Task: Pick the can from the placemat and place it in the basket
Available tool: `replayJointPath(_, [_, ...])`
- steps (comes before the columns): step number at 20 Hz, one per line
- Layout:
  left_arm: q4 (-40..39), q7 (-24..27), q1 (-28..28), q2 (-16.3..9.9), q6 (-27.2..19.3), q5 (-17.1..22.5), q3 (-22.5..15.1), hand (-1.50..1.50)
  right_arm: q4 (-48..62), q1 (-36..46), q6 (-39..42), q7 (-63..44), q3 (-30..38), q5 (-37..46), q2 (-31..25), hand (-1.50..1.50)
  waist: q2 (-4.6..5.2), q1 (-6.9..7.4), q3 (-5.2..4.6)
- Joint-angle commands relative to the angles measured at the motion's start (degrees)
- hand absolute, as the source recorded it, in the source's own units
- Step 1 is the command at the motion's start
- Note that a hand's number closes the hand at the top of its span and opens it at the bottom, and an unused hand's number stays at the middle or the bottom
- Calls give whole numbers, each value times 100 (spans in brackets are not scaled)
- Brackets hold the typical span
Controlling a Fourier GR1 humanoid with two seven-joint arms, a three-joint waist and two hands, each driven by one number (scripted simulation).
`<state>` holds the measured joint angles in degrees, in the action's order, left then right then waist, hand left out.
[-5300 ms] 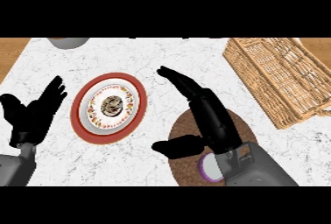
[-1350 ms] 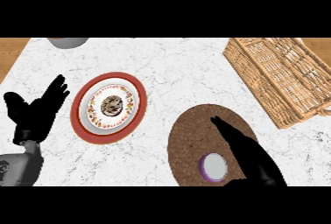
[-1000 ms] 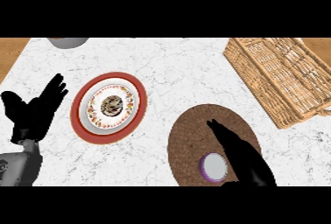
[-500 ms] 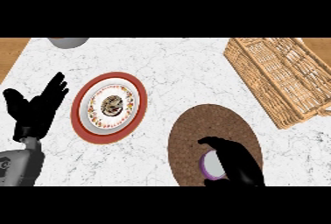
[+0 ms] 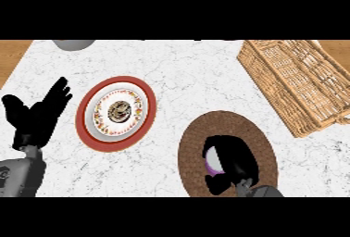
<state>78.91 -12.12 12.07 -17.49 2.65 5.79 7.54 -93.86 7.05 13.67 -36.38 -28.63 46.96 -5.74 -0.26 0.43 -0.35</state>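
The can (image 5: 213, 163) shows only as a sliver of white top with a purple rim, held just above the round brown placemat (image 5: 229, 127) at the lower middle. My right hand (image 5: 232, 159) is curled round the can from the right and above, hiding most of it. The wicker basket (image 5: 301, 83) lies at the upper right, well away from the hand. At the left edge my left hand (image 5: 37, 115) rests open with fingers pointing up, holding nothing.
A red-rimmed plate (image 5: 116, 112) with a patterned centre sits between the left hand and the placemat. A grey round object (image 5: 74, 44) peeks in at the top left. Wooden surface shows at both upper corners beyond the marble counter.
My right hand's fingers, stretched out over the placemat before, have curled down round the can. The left hand, plate and basket have stayed in place.
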Motion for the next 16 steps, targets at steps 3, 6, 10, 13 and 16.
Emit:
replayJointPath(3, [15,12,208,115,35,-25,-154,0,1055,1271,-1286,-1771,932,319,556,150,184,323,28])
replayJointPath(6, [33,-34,291,148,89,-37,-252,0,1475,1915,-1767,-2426,1268,534,565,150,248,558,28])
replayJointPath(10, [36,-48,491,260,53,-118,-403,0,2347,2901,-2235,-2998,1579,524,570,150,306,811,36])
replayJointPath(13, [67,-123,543,201,209,-78,-461,0,2597,3315,-3157,-2954,1817,476,571,150,285,909,53])
replayJointPath(16, [-15,-20,631,402,9,-175,-521,0,2803,3915,-3860,-2734,1890,743,572,150,289,899,40])
